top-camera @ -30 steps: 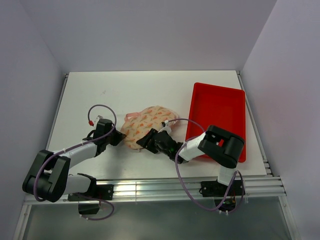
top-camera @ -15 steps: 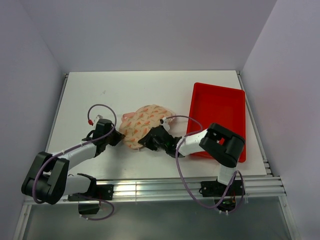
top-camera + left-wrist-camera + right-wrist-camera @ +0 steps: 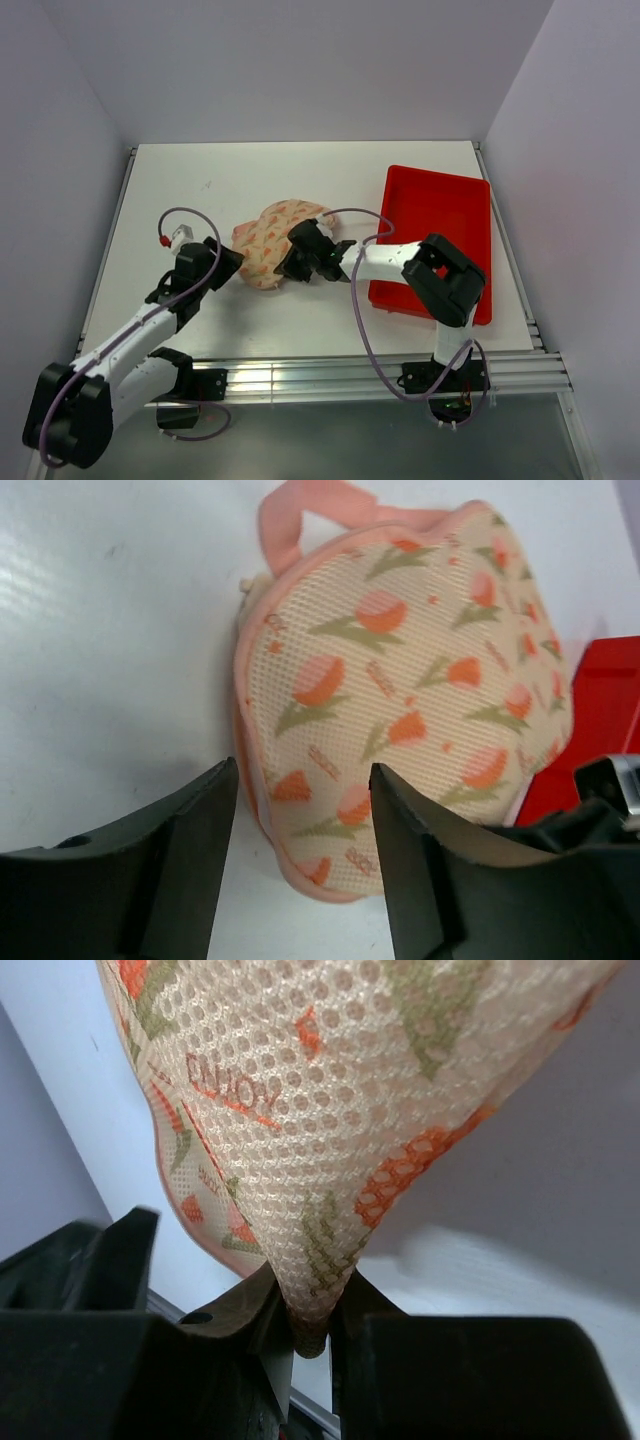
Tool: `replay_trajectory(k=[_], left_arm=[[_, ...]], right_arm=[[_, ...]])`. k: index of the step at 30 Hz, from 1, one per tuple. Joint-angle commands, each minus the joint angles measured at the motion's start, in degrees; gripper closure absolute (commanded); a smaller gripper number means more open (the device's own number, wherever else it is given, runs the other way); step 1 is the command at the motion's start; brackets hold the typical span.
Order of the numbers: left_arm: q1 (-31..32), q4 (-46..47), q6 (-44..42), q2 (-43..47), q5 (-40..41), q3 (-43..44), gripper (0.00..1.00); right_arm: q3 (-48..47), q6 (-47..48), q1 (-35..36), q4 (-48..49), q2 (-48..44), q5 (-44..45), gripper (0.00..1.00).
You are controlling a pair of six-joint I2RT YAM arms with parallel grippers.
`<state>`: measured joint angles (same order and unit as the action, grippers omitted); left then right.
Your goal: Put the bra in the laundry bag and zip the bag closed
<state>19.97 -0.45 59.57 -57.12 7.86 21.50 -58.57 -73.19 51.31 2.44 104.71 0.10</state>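
- While the right gripper clamps a fold of the laundry bag between its jaws, the left gripper has its jaws apart, with the bag's near edge just ahead of them.
- The bag rests folded over on the table, near the red tray.
- No bra shows, so it is probably inside; the zip's state is unclear, so zipping likely remains.

The laundry bag lies near the middle of the surface. It is a domed cream mesh case printed with orange-red tulips and edged in pink, with a pink loop at one end. The right end effector pinches a fold of its mesh.
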Motion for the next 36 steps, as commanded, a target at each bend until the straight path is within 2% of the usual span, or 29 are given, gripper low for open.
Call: replay_trajectory(k=[1, 2, 4, 6, 11, 14, 17, 25, 30, 36], left_arm=[[0.25, -1.92, -4.1, 5.86, 3.92, 0.39, 0.36], [0.34, -3.23, -4.46, 7.01, 4.62, 0.56, 0.21], [1.03, -4.73, -5.6, 10.34, 5.59, 0.83, 0.19], [2.0, -4.83, -6.74, 12.64, 4.98, 0.65, 0.21], [11.57, -5.18, -7.37, 17.13, 6.99, 0.57, 0.27], [17.38, -3.25, -5.7, 17.05, 8.66, -0.92, 0.39], [20.98, -1.31, -4.2, 14.94, 9.36, -2.42, 0.45], [29.86, 6.68, -1.3, 4.58, 13.14, -3.74, 0.45], [31.1, 12.39, -1.04, -5.25, 14.64, -1.37, 0.44], [31.36, 16.61, -1.12, -10.72, 14.99, -0.58, 0.45]], right_arm=[[-6.46, 3.4, -0.86, -11.9, 1.99, 0.25, 0.97], [-8.74, 4.1, -0.95, -13.06, 2.43, 0.25, 0.98], [-10.68, 4.89, -1.3, -15.87, 3.31, 0.17, 0.99], [-12.97, 5.16, -1.56, -17.63, 4.18, 0.25, 1.0], [-17.1, 6.04, -1.91, -21.77, 6.12, -1.07, 1.0], [-18.77, 6.65, -2.18, -22.83, 7.0, -1.94, 1.0], [-20.35, 7.44, -2.44, -24.32, 7.53, -2.38, 1.0], [-21.94, 8.59, -3.32, -26.34, 7.53, -3.44, 1.0], [-22.56, 8.59, -3.41, -26.87, 7.71, -3.96, 1.0], [-22.38, 8.76, -3.58, -27.13, 7.18, -4.14, 1.0]])
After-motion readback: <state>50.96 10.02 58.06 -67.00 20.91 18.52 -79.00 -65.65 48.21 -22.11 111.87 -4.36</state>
